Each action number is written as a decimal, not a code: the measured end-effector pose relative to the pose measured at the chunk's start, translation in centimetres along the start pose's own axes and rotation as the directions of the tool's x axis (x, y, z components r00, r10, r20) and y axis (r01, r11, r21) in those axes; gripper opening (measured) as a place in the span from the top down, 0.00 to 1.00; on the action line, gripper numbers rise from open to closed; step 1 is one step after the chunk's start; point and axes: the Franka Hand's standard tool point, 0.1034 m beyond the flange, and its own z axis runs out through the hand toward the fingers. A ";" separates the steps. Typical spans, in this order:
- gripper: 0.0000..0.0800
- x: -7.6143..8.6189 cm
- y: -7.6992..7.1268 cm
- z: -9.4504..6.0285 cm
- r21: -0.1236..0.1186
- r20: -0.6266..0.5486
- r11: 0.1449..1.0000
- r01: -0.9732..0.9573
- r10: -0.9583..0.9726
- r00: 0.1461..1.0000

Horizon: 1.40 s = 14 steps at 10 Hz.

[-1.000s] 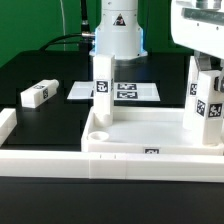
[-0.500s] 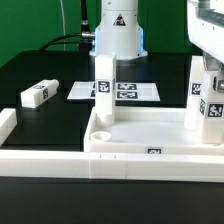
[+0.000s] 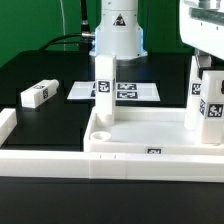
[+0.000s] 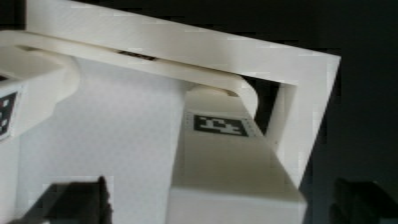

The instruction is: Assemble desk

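The white desk top (image 3: 150, 125) lies tray-side up near the front of the exterior view. Three white tagged legs stand upright in its corner sockets, one at the back left (image 3: 103, 85), one at the back right (image 3: 207, 100) and one at the front right. A fourth leg (image 3: 37, 94) lies loose on the black table at the exterior view's left. My gripper (image 3: 208, 66) hangs over the front right leg, open. In the wrist view its dark fingers (image 4: 80, 205) stand off either side of that leg (image 4: 222, 150), around it but not pressing it.
The marker board (image 3: 130, 92) lies flat behind the desk top. The robot's base (image 3: 118, 35) stands at the back middle. White border rails run along the front (image 3: 45, 160) and the left edge (image 3: 5, 125).
The jaws have spread apart and let go of the front right leg, which stays upright in its socket. The gripper body has shifted slightly above it.
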 end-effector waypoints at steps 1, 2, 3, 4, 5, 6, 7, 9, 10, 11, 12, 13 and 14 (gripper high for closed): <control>0.19 0.0 0.0 0.0 0.000 0.000 0.998 0.062 -0.062 0.998; 0.19 0.0 0.0 0.0 0.000 0.000 0.994 0.106 -0.106 0.994; 0.19 0.0 0.0 0.0 0.000 0.000 0.981 0.194 -0.194 0.981; 0.19 0.1 0.0 0.0 -0.002 0.000 0.964 0.267 -0.267 0.964; 0.19 0.1 0.0 -0.1 -0.013 -0.005 0.929 0.371 -0.371 0.929; 0.19 0.2 -0.1 -0.2 -0.017 -0.010 0.880 0.475 -0.475 0.880; 0.19 0.1 -0.1 -0.2 -0.017 -0.012 0.838 0.546 -0.546 0.838; 0.19 0.0 -0.1 -0.1 -0.022 -0.010 0.733 0.680 -0.681 0.732; 0.19 0.0 -0.1 -0.1 -0.022 -0.009 0.689 0.724 -0.725 0.689; 0.19 0.0 -0.1 -0.1 -0.025 -0.008 0.631 0.775 -0.776 0.631; 0.19 0.0 0.0 -0.1 -0.028 -0.007 0.590 0.807 -0.807 0.590; 0.19 0.1 0.0 -0.1 -0.038 -0.007 0.517 0.855 -0.856 0.517; 0.19 0.1 0.0 -0.1 -0.044 -0.006 0.453 0.890 -0.891 0.454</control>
